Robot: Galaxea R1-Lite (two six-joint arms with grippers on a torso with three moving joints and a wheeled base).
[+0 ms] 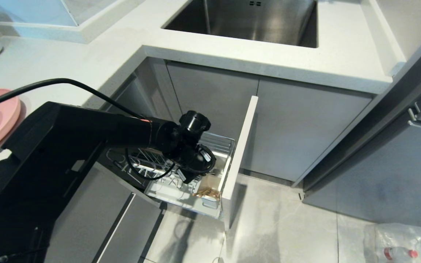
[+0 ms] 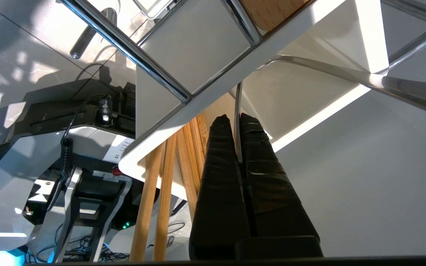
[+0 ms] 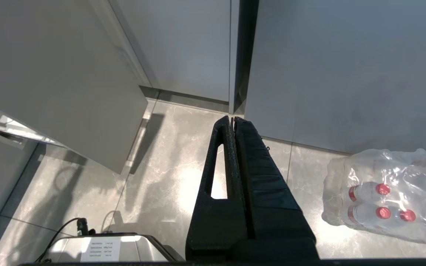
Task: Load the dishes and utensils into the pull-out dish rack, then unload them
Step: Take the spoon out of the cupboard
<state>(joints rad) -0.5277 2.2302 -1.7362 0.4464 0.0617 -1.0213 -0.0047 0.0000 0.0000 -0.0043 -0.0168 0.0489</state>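
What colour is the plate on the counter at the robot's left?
Matte pink; the plate shows best, though cut by the frame edge, in the head view.

Pull-out dish rack (image 1: 220, 140): chrome wire, bright and glossy, with a smooth white plastic caddy (image 2: 194, 48). Chopsticks (image 2: 157, 192): light wood, matt, fine straight grain. Spoon (image 2: 238, 111): thin grey metal, satin sheen. Left gripper (image 2: 235, 122): fingers of matt black, faintly ribbed plastic. Plate (image 1: 2, 117): matt pink. Sink (image 1: 254, 18): brushed steel. Countertop (image 1: 342, 62): speckled white stone look. Floor (image 1: 287, 226): glossy grey marbled tile. Bottle pack (image 3: 390, 195): crinkled clear plastic film.
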